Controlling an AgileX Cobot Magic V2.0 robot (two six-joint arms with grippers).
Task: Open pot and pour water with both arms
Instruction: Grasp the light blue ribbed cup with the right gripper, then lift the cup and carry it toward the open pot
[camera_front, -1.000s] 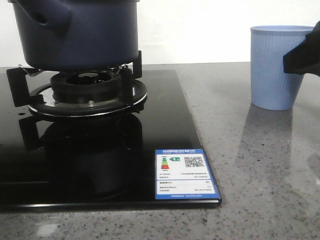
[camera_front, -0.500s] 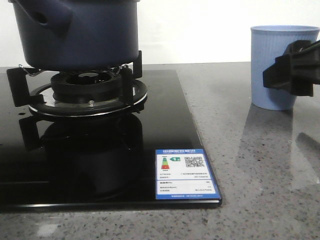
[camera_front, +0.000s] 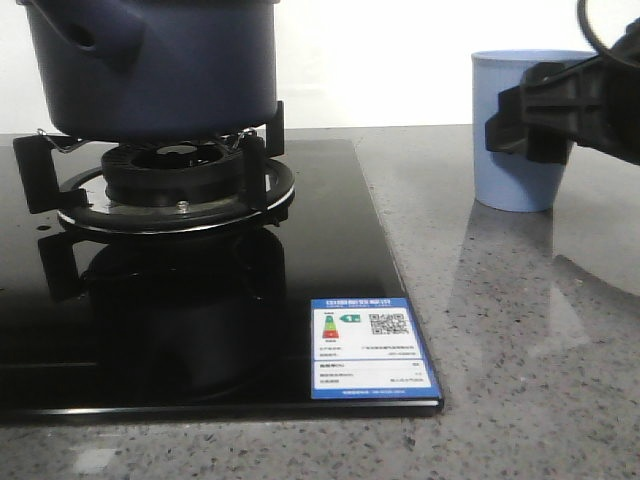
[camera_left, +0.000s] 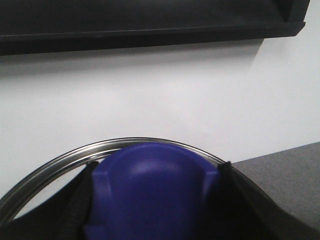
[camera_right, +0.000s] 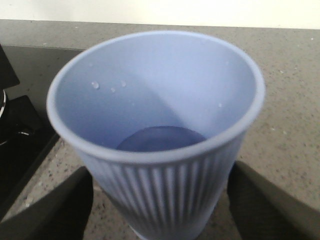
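The dark navy pot (camera_front: 150, 70) stands on the burner's supports at the far left; its top is cut off in the front view. My left gripper (camera_left: 155, 205) is shut on the lid's blue knob (camera_left: 152, 185), a black finger on each side. The lid's steel rim (camera_left: 60, 162) shows behind the knob. My right gripper (camera_front: 530, 115) is shut on the light blue ribbed cup (camera_front: 515, 185) at the right, on the counter side. In the right wrist view the cup (camera_right: 155, 100) sits between the fingers (camera_right: 55, 205), with droplets on its inner wall.
The black glass hob (camera_front: 200, 330) carries the burner (camera_front: 175, 175) and a blue-and-white label (camera_front: 370, 348) near its front right corner. Grey speckled counter (camera_front: 520, 350) lies right of the hob. A white wall stands behind.
My right gripper came in from the right, closed on the cup and has shifted it left toward the hob. The pot has not moved.
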